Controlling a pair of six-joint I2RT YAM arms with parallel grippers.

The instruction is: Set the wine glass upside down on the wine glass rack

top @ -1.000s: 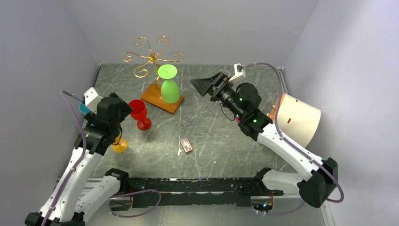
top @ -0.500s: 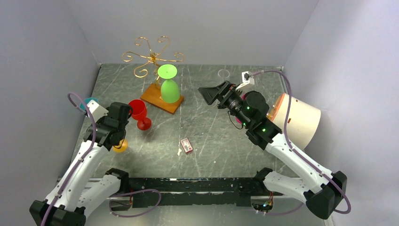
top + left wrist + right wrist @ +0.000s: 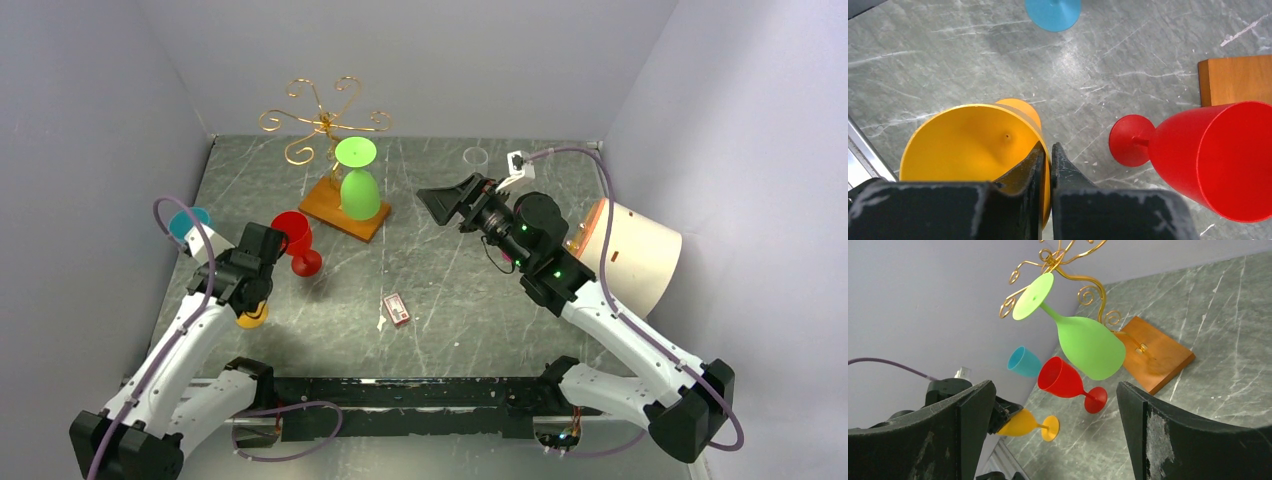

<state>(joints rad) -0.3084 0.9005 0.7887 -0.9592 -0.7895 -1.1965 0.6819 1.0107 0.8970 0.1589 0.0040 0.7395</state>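
Note:
A yellow wine glass stands at the table's left, and my left gripper is shut on its rim, one finger inside the bowl and one outside. From above only its foot and lower bowl show under the left wrist. The gold wire wine glass rack stands at the back on its brown base, with a green glass hanging upside down from it. My right gripper hovers open and empty right of the rack. The right wrist view shows the yellow glass and the rack.
A red glass stands just right of the yellow one, near the rack's base. A blue glass sits by the left wall. A small red box lies mid-table. A white cylinder lies at the right wall.
My left gripper has dropped toward the near side and shut on the yellow glass's rim. The right arm has barely moved, still open.

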